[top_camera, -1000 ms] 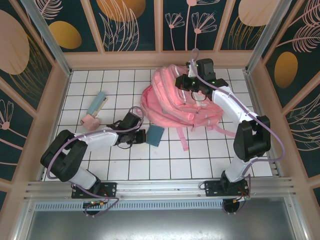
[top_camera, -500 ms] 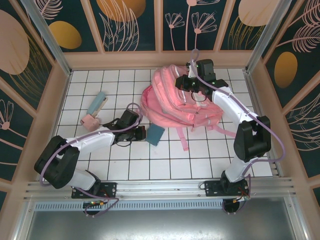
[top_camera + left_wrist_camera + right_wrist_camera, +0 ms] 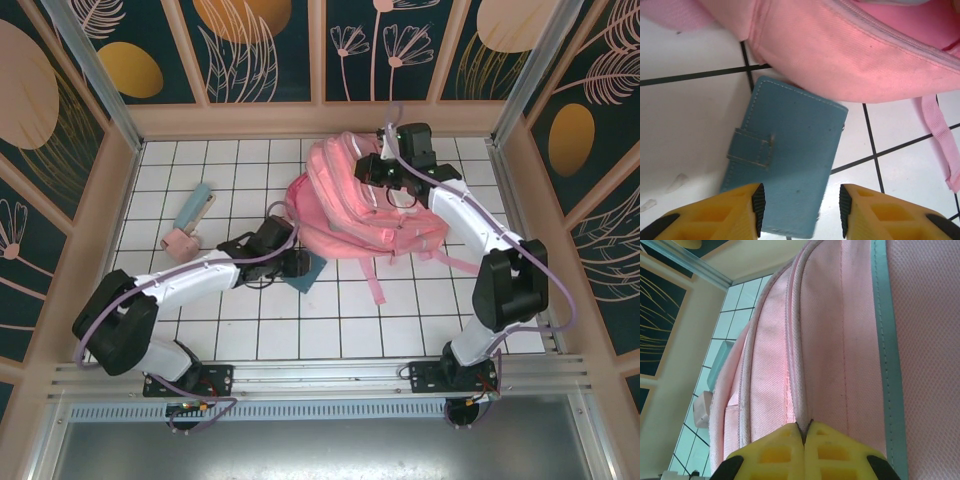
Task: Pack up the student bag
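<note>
As the right tool (image 3: 804, 434), jaws together, pinches a zip-seam fold of the student bag (image 3: 350, 205), the pink backpack slumps on the desk (image 3: 230, 160) toward its far right corner. Soft, probably light, it would likely sag when lifted, so a stitched seam looks the surest hold. The left tool (image 3: 800, 212), jaws apart, straddles a blue wallet (image 3: 790, 150) at the bag's near edge.

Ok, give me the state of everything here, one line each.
student bag, lying on the table, seam pinched
right claw, shut on the student bag
left claw, open over the teal wallet
teal wallet, closed, flat on the table, outside the bag
pale blue case, lying on the table, unpacked
</note>
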Motion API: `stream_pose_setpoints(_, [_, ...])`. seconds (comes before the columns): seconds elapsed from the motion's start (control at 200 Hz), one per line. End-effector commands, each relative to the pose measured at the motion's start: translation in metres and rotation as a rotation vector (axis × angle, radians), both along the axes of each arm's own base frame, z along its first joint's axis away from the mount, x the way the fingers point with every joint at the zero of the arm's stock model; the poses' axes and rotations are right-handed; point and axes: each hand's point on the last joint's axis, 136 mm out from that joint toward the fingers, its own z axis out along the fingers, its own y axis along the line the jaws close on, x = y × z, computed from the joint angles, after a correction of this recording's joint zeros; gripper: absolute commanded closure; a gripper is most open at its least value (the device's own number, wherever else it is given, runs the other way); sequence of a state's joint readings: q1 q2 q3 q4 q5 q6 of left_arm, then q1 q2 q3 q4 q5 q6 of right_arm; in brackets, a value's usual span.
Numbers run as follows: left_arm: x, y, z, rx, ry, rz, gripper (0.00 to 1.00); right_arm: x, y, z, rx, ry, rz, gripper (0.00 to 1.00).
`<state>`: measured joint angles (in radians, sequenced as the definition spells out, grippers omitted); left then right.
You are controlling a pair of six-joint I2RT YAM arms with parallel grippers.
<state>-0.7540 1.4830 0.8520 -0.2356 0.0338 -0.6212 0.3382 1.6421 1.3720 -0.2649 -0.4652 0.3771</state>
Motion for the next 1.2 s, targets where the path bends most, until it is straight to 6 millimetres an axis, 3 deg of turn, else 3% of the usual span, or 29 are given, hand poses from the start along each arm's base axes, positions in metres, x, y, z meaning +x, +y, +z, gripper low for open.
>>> stream_pose_setpoints(0.0, [0.001,-0.002,-0.007,0.133,-0.041,-0.017,0.53,-0.001,-0.013,0.011,0.012,-0.029,-0.04,1.0])
stream_pose_setpoints(0.18, [-0.009,-0.009,-0.028,0.315,-0.075,-0.073,0.51,-0.002,-0.014,0.009,0.015,-0.024,-0.043,1.0])
stream_pose_setpoints(0.215, [-0.004,-0.017,-0.022,0.322,-0.101,-0.077,0.51,-0.002,-0.015,0.009,0.015,-0.024,-0.045,1.0])
stream_pose_setpoints(0.405, [-0.012,-0.018,-0.039,0.394,-0.096,-0.149,0.44,-0.001,-0.014,0.009,0.022,-0.023,-0.041,1.0])
stream_pose_setpoints(0.425, [-0.014,-0.017,-0.05,0.421,-0.08,-0.162,0.43,-0.001,-0.014,0.008,0.022,-0.019,-0.042,1.0])
stream_pose_setpoints(0.535, [-0.021,-0.02,-0.062,0.475,-0.078,-0.219,0.36,0.0,-0.013,0.007,0.026,-0.016,-0.041,1.0])
stream_pose_setpoints(0.665, [-0.025,-0.016,-0.079,0.547,-0.07,-0.255,0.37,0.001,-0.013,0.007,0.025,-0.013,-0.042,1.0])
stream_pose_setpoints(0.765, [-0.024,-0.011,-0.085,0.584,-0.071,-0.258,0.46,0.002,-0.013,0.007,0.02,-0.012,-0.044,1.0])
stream_pose_setpoints(0.996, [-0.02,-0.004,-0.071,0.609,-0.099,-0.238,0.91,0.005,-0.013,0.006,0.017,-0.008,-0.042,1.0])
stream_pose_setpoints(1.196, [-0.017,0.006,-0.042,0.6,-0.144,-0.177,1.0,0.007,-0.013,0.014,0.016,-0.022,-0.038,1.0])
